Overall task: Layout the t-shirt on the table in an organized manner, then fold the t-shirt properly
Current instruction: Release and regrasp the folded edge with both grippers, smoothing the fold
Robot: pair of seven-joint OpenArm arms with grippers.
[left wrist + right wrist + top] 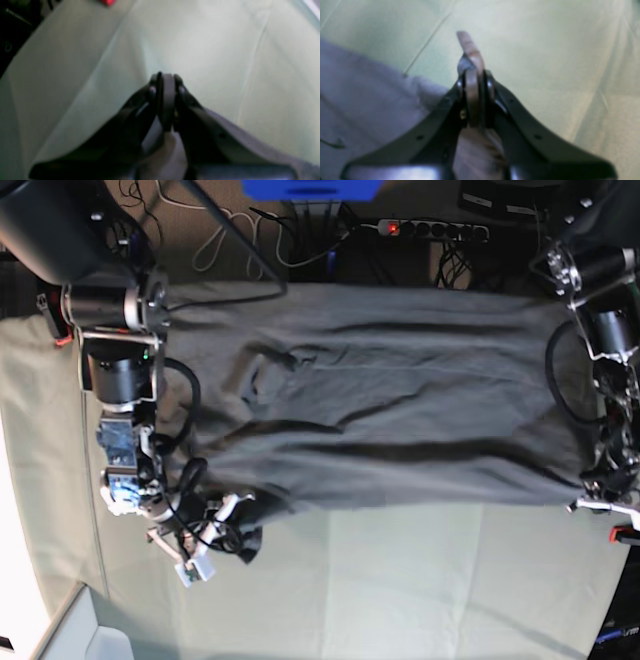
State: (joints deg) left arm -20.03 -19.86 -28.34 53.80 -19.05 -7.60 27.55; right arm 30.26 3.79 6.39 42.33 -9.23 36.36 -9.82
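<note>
Left hand [166, 100] pinches t-shirt [400, 420] edge (right likewise).

Left tool [590, 498] cropped (base view).

Counter [400, 580]: wide, flat, draped in pale mint-green creased cloth. Grey t-shirt [400, 420] spread lengthwise over far half, wrinkled, touching cloth. Near half shows bare cloth. Red clamp [622, 533] at right edge.

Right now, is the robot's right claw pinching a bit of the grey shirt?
Yes, the right gripper is shut with a fold of the t-shirt poking out between its fingertips.
</note>
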